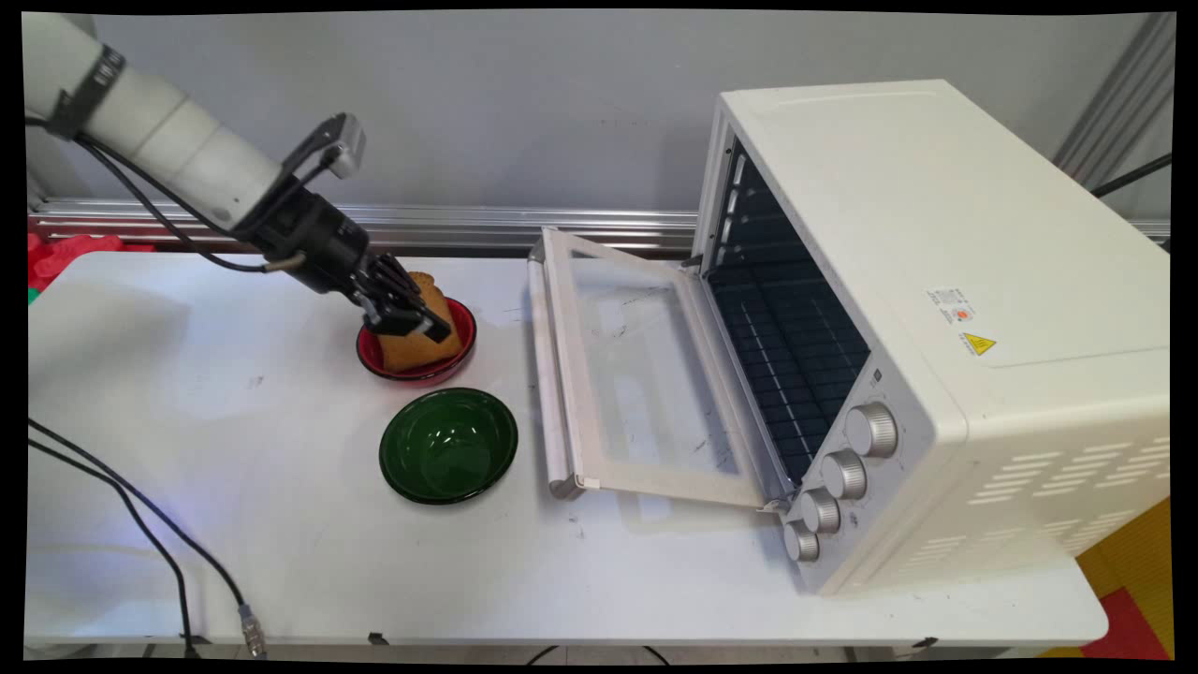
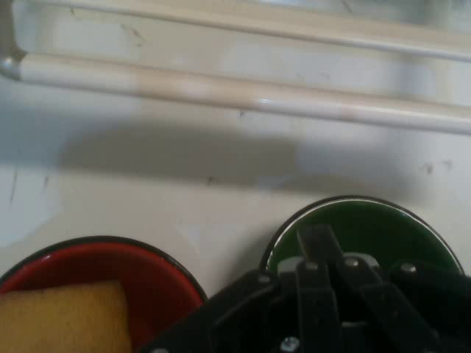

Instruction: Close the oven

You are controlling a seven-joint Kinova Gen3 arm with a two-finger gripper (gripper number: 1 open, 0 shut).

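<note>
My gripper hangs low over a red bowl at the back middle of the table, its black fingers shut and held in the air above a slice of toasted bread that leans in the bowl. In the hand view the bread sits in the red bowl at the lower left, off to the side of the gripper and not between its fingers. A green bowl with nothing in it stands just in front of the red one; in the hand view this green bowl lies behind the linkage.
A white toaster oven takes up the right half of the table, its glass door folded down flat toward the bowls, with the door handle close to the green bowl; the same handle crosses the hand view. Black cables trail over the near left.
</note>
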